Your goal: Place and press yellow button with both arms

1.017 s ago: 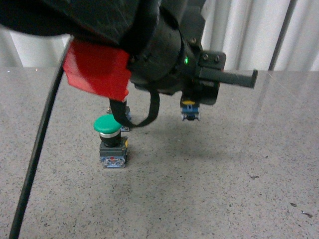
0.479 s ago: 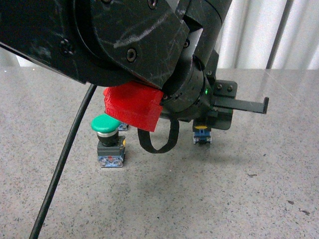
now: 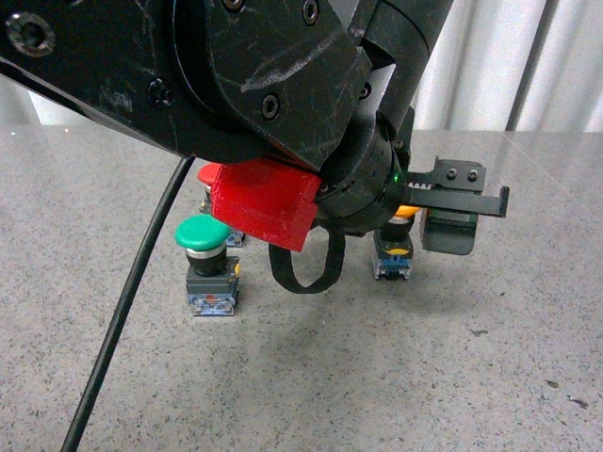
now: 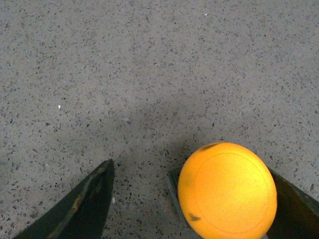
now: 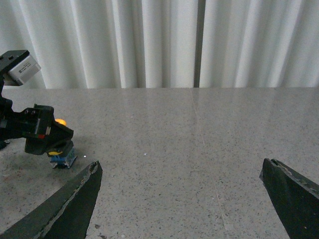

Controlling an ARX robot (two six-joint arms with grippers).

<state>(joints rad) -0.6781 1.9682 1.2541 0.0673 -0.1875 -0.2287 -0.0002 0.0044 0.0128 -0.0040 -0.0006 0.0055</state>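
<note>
Left wrist view shows the yellow button [image 4: 227, 191] upright between the left gripper's [image 4: 188, 167] parted fingers, against one, with the spread right gripper [image 5: 180, 163] well apart.

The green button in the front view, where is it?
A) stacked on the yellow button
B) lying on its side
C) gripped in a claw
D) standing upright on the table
D: the green button stands upright on the table, no claw on it, apart from the yellow button.
</note>
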